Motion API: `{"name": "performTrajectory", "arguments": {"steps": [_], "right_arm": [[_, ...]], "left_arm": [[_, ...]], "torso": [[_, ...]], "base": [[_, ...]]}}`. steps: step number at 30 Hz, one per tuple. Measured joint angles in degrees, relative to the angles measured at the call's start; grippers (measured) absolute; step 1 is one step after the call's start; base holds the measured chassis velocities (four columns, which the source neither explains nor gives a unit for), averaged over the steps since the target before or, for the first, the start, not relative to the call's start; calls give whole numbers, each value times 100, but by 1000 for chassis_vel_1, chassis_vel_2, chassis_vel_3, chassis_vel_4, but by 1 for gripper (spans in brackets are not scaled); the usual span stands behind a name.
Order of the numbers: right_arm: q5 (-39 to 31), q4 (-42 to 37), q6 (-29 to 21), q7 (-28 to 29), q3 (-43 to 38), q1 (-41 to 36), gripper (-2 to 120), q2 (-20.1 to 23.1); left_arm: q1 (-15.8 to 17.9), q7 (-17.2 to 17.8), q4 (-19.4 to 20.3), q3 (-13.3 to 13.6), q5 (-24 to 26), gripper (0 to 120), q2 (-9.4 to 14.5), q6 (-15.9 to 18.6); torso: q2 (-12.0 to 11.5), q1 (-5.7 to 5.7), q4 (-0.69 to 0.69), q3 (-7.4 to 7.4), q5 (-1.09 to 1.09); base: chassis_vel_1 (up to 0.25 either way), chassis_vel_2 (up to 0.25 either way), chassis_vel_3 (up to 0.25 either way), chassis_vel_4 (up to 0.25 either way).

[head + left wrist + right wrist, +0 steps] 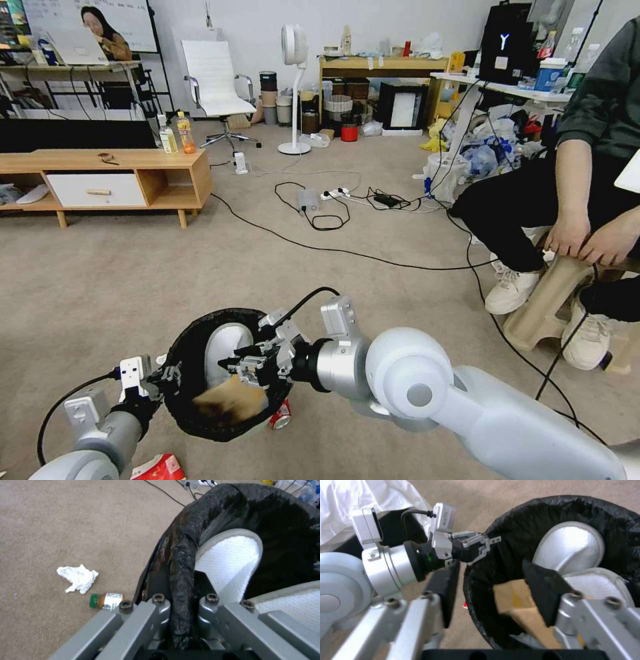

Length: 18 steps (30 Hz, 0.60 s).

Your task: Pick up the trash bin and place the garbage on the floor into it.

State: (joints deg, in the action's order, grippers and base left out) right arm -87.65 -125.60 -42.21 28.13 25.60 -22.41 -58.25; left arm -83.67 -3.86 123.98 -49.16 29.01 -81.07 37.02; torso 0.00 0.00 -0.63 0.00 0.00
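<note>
Left gripper (181, 620) jaws clenched on the trash bin (190, 347) rim; right gripper (500, 597) jaws released above a paper bag (516, 605).

The left gripper (167, 379) is clamped on the near-left rim of the trash bin (190, 347), holding it above the carpet floor (133, 280). The bin's black liner holds two white slippers (223, 347) and a brown paper bag (230, 400). The right gripper (250, 367) reaches in over the bin's right rim, just above the paper bag; its fingers are parted. A crushed red can (281, 415) lies on the carpet just beside the bin's right side, and a red-white wrapper (160, 468) lies near the picture's bottom edge, beside the left arm.
</note>
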Motion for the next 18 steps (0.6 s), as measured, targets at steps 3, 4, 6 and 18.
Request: {"name": "performTrajectory", "arguments": {"steps": [3,4,6,18], "right_arm": [[-71,-2,2,37,11,-1,65,-5],[-118,-6,2,70,21,-4,71,-12],[-126,-9,2,77,25,-8,78,-18],[408,-201,6,-259,-856,123,100,-37]], "left_arm": [[0,1,-4,0,-1,4,-6,0],[-5,1,-5,0,-1,4,-15,0],[-9,1,-5,0,-1,4,-21,-1],[-3,1,-2,-37,22,4,-10,-3]], "torso": [[0,0,0,0,0],[0,0,0,0,0],[0,0,0,0,0],[0,0,0,0,0]], "base": [[0,0,0,0],[0,0,0,0],[0,0,0,0],[0,0,0,0]]}}
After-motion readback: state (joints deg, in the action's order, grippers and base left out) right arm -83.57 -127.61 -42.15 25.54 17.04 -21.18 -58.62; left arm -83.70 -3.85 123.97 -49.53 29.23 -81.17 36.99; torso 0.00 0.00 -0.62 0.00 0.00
